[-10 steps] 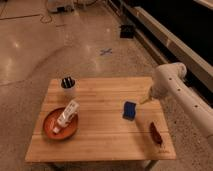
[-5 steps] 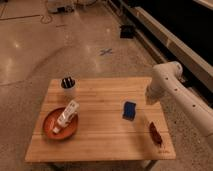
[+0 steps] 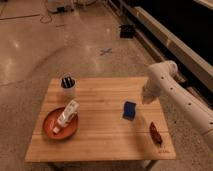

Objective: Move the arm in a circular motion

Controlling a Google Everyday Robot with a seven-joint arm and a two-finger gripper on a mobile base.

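Cup (image 3: 67, 86) with dark sticks in it: far picture-left of the gripper, at the table's (image 3: 100, 145) back-left corner, well apart. Red bowl (image 3: 47, 127): far left of the gripper and nearer the camera, with a white bottle (image 3: 67, 114) lying tilted in it. Blue block (image 3: 130, 110): the nearest item, just left of the gripper and a bit toward the camera, not touching. Gripper (image 3: 146, 98): over the table's right edge near the back corner, pointing down, fingers partly open, nothing seen in them. It sits well clear above the wood. Red-brown thing (image 3: 155, 134): near the gripper on the camera side, flat at the front-right corner, long axis roughly front to back. Arm (image 3: 172, 87): the task's thing, white and tubular. It comes in from the right frame edge, and its long axis runs up-left to a rounded joint just right of and above the gripper, then a short link drops to the gripper. So the whole arm lies to the gripper's right, off the table. Only one arm, so no choice of side. Judgement: a circle should be clear if it stays above the table. The block is the likeliest thing to get clipped on the left sweep, the red-brown thing on the near sweep.
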